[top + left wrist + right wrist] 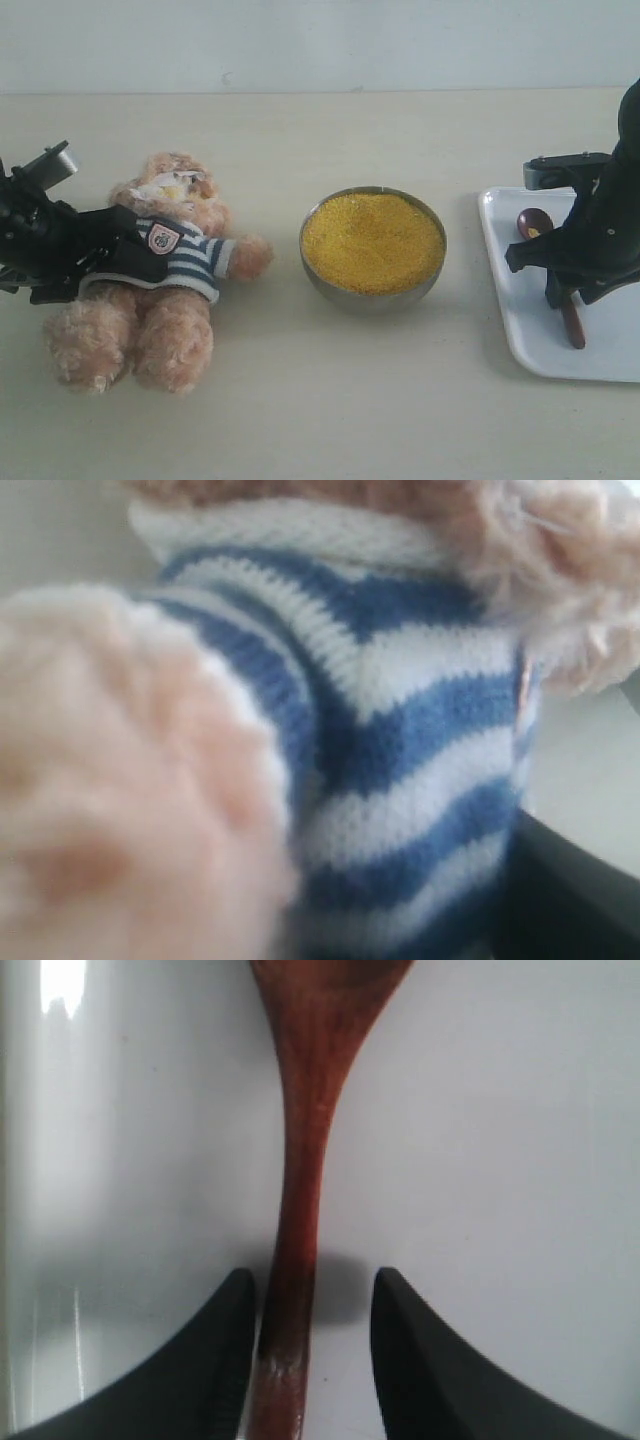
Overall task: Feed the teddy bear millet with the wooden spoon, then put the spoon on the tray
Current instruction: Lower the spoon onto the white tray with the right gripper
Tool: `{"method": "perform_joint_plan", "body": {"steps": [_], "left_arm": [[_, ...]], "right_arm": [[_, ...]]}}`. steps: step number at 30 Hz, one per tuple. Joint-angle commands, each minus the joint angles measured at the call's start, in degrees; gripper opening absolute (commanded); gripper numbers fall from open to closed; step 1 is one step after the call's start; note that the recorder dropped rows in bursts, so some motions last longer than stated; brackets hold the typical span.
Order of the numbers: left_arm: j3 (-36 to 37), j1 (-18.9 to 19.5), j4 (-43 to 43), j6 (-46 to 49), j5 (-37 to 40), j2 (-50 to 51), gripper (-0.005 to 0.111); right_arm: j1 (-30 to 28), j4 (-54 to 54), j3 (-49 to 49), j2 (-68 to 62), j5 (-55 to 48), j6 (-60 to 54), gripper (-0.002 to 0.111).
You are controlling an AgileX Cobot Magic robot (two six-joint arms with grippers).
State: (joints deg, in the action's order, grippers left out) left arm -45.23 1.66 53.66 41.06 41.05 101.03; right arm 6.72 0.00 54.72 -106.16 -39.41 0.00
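Spoon lies on tray, right pincer parted loosely astride its handle. Left pincer rests against bear; its grip cannot be told.

A pale beige worktop fills most of the exterior view and runs back to a plain, pale grey-white wall, all under soft, even light with only faint shadows.
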Motion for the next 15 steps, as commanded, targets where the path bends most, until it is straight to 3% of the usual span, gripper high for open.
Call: {"method": "perform_joint_plan", "body": {"steps": [1, 15], "left_arm": [[-0.2, 0.0, 0.7, -0.6, 0.8, 0.4, 0.072], [-0.2, 0.0, 0.3, -0.6, 1.2, -5.4, 0.074]], "right_arm": [[-0.5, -0.6, -0.3, 0.3, 0.3, 0.0, 0.036], [-0.5, -0.6, -0.3, 0.3, 0.0, 0.0, 0.036]]}}
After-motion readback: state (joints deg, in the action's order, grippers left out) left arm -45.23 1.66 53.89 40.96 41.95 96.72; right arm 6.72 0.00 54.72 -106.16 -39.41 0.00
